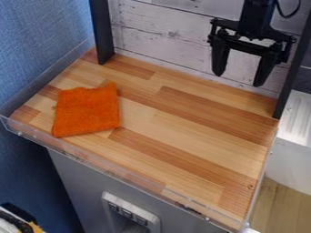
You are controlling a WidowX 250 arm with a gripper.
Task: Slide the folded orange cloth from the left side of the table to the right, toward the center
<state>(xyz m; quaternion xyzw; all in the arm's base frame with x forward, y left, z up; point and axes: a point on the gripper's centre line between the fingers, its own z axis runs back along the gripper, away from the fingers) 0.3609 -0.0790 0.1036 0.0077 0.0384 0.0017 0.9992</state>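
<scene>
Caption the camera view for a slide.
Open black claw hangs above the back right of a wood-block surface; orange cloth lies toward the left.

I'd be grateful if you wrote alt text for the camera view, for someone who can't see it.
An orange cloth lies on the left of a wooden counter; a black gripper hangs open at back right, before whitish planks.

Black hand, spread open

Arm cut off by the top edge, beyond the board. Board surface hidden beneath cloth. Below the board, panel cut off; switch markings too small to be read.
</scene>
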